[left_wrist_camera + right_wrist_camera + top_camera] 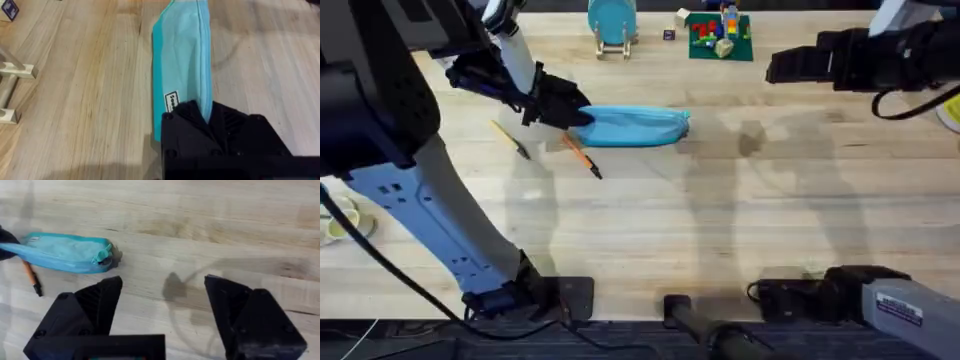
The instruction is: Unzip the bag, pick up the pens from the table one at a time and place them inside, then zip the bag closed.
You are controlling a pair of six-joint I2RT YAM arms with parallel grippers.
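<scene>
The left hand (560, 108) sits on the left end of the bag (630, 127). In the left wrist view its black fingers (210, 135) are closed narrow over the seam line of the bag (182, 55), so it seems to hold this end, not the zipper pull, which shows at the bag's right end. The right hand (162, 305) is wide open and holds nothing; it hangs above the bare desk (770, 220), well apart from the bag's right end.

I judge that the first step, unzipping, is in hand. The zipper looks closed along the top. The next move probably calls for drawing the pull along the length of the bag while the other end is kept from sliding.

The bag lies flat on the desk with its long axis running left to right, and its rounded end (102, 255) points toward the right arm's side. The orange pen (582, 157) lies just in front of the bag's left end, at a slant; the yellowish pen (510, 139) lies further left.
</scene>
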